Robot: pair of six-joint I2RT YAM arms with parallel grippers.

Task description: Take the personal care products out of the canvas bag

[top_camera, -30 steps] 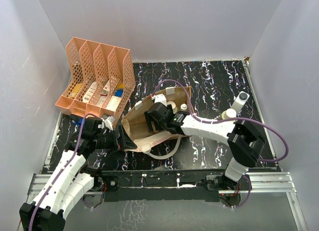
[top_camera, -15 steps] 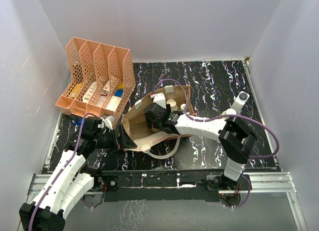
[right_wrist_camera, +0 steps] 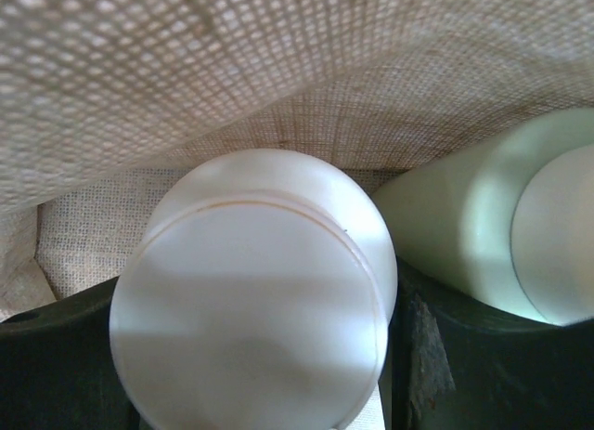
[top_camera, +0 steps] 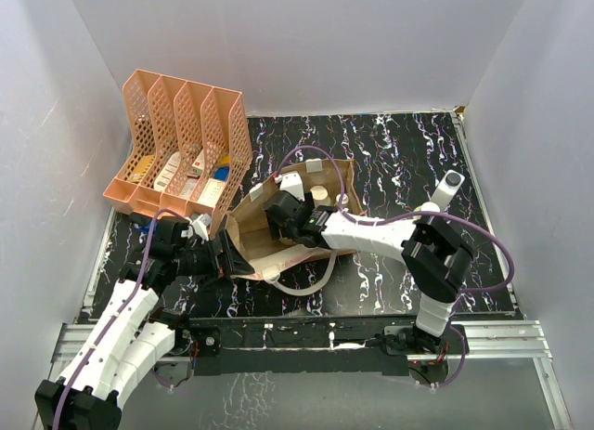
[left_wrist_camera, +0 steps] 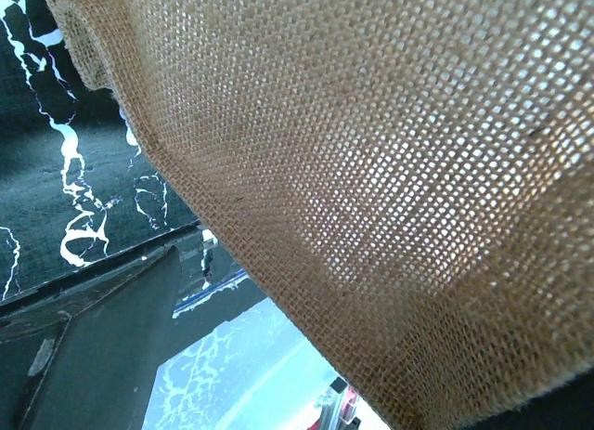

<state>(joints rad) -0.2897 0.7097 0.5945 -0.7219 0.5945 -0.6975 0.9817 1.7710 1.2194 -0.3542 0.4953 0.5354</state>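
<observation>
Resting on the bench [top_camera: 390, 151], the canvas bag [top_camera: 255, 237] is entered by the right hand [top_camera: 283, 221], whose fingers are closed on a white-capped bottle [right_wrist_camera: 251, 291]. A second cream bottle [right_wrist_camera: 483, 226] is seen just beside it inside. The left hand [top_camera: 227, 256] is spread wide against the bag's left end. A slim white-grey bottle [top_camera: 448, 188] is stood outside, well apart. An orange mesh rack [top_camera: 181, 123] with small boxes is placed near the bag.

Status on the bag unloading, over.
Left jaws wide open at end of bag. Right jaws inside it, closed around a white-capped bottle. Second bottle beside it; bag wall sags over both.
</observation>
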